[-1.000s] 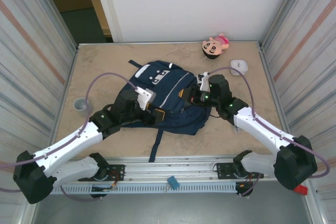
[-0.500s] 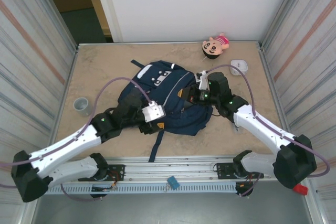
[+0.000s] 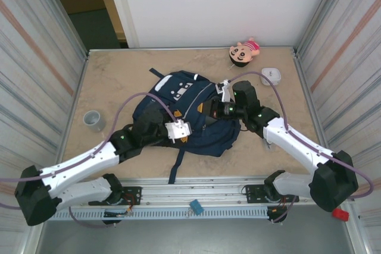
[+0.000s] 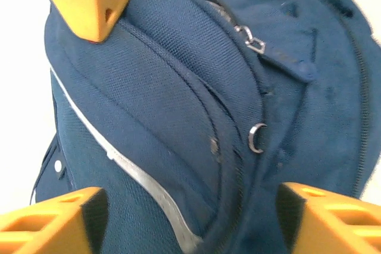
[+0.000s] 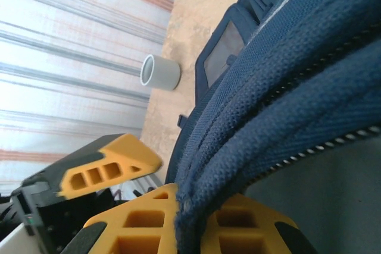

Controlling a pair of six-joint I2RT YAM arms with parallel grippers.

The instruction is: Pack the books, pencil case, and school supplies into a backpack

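Two grippers are working the backpack (image 3: 193, 96), which lies mid-table. My right gripper (image 3: 211, 109) sits at the bag's 3 o'clock edge. From its wrist camera the fingers (image 5: 238, 233) are pinched on a thick fold of navy fabric beside a zip track. My left gripper (image 3: 182, 137) hangs over the bag's 6 o'clock side with its fingers (image 4: 50, 221) spread wide, gripping nothing, and the zip ring (image 4: 256, 138) lies between them.

The loose things on the table are a doll (image 3: 244, 50) at 1 o'clock, a small white box (image 3: 271, 75) at 2 o'clock and a grey cup (image 3: 93, 119) at 9 o'clock, none of them cargo. I judge loading is probably finished, though the bag's interior is hidden, so I cannot confirm the book, case and pack are inside. What seems left is closing the zip.
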